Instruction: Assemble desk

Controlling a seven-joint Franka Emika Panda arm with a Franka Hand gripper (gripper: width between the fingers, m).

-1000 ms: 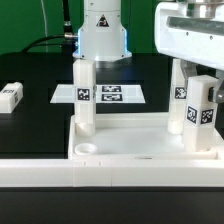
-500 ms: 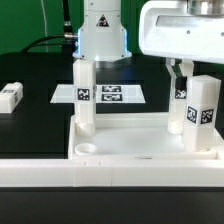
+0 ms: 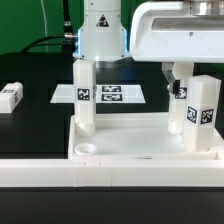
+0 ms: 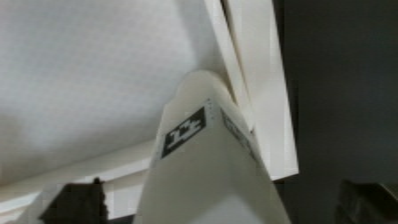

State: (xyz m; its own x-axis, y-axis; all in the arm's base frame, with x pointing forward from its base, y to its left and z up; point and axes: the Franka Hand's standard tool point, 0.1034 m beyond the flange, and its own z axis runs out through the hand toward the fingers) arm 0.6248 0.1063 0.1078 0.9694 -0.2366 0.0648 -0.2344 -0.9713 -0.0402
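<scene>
The white desk panel [image 3: 140,150] lies at the front with its raised rim up. One tag-marked white leg [image 3: 85,95] stands upright at its back left corner. Two more legs [image 3: 180,105] [image 3: 204,112] stand upright close together on its right side. The front left socket [image 3: 87,149] is empty. A fourth leg [image 3: 10,96] lies on the black table at the exterior view's far left. My gripper [image 3: 180,72] is around the top of the front right leg. In the wrist view that leg [image 4: 205,150] rises between my gripper's [image 4: 222,205] open fingers [image 4: 80,200], with a gap at each side.
The marker board [image 3: 110,95] lies flat behind the panel, in front of the robot's white base [image 3: 100,35]. A long white rail [image 3: 40,170] runs along the front edge, below the panel.
My gripper has turned and opened wider around the front right leg, which stays upright. Nothing else has moved.
</scene>
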